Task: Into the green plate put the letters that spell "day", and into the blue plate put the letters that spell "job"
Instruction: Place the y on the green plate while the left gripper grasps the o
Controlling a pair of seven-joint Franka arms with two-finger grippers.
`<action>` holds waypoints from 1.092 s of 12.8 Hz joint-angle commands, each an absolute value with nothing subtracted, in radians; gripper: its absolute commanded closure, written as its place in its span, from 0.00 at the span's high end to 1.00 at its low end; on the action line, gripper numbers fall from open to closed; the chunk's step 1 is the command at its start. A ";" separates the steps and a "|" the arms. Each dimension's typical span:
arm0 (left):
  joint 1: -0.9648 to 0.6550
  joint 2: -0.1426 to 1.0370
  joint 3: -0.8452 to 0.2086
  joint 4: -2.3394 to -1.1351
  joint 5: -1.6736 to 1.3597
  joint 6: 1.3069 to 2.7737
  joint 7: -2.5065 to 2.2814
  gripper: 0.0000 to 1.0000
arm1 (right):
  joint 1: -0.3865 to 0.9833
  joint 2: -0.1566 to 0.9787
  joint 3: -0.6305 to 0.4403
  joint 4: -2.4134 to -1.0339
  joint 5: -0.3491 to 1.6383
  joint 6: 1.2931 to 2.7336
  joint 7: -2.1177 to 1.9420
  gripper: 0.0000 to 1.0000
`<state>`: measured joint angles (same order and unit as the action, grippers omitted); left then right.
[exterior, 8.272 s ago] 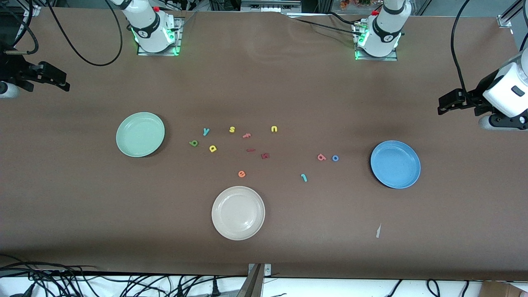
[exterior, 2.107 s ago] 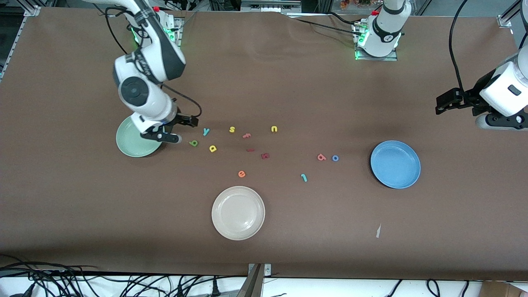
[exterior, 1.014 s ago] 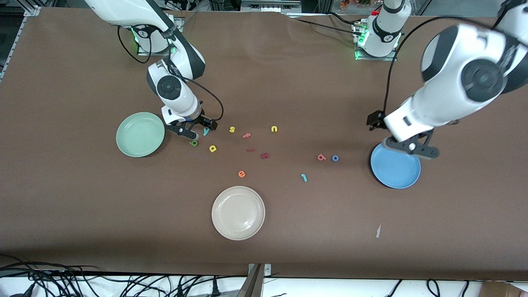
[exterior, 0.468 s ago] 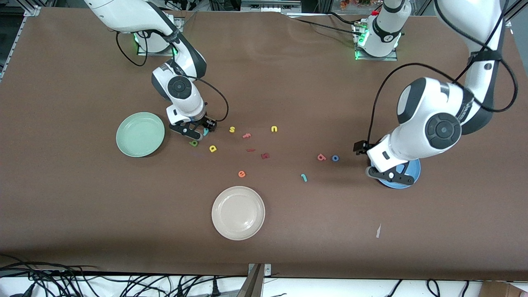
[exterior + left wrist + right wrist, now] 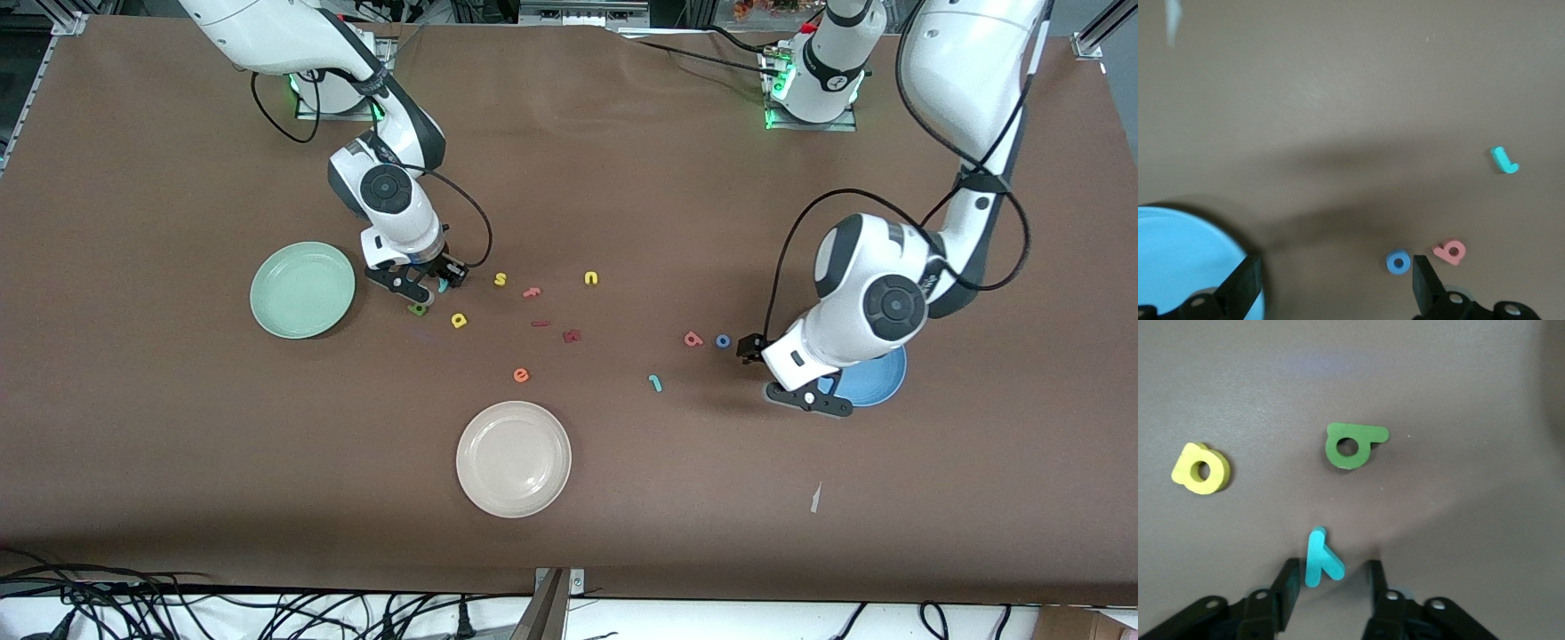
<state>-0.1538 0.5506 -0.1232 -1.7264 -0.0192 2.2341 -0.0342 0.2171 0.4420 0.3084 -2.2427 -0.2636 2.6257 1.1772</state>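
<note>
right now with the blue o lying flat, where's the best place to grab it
Come straight down on the blue o and pinch across its outer rim with the fingers. It lies flat, and the pink letter sits close beside it, so put the fingers on the sides clear of that neighbour.

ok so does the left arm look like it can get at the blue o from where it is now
Probably yes. The left tool hangs open over the table between the blue plate and the blue "o". Only the salmon-pink letter lies beside the "o"; in the left wrist view bare table leads to it.
</note>
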 commanded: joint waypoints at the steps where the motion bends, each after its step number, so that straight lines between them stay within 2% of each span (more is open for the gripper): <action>1: -0.189 0.520 -0.115 -1.814 -0.002 2.304 -0.044 1.00 | 0.212 0.457 0.305 -2.232 -0.290 2.631 1.197 0.09; 4: -0.225 0.525 -0.104 -1.905 -0.002 2.419 -0.048 1.00 | 0.209 0.405 0.293 -2.232 -0.290 2.596 1.154 0.08; 8: -0.247 0.529 -0.097 -1.988 -0.002 2.531 -0.052 1.00 | 0.207 0.293 0.216 -2.226 -0.273 2.420 0.890 0.09; 11: -0.261 0.543 -0.097 -1.988 -0.003 2.534 -0.078 0.99 | 0.209 0.213 0.122 -2.227 -0.209 2.318 0.616 0.09; 14: -0.273 0.569 -0.095 -1.988 -0.002 2.554 -0.084 0.99 | 0.209 0.193 -0.023 -2.250 -0.135 2.292 0.279 0.09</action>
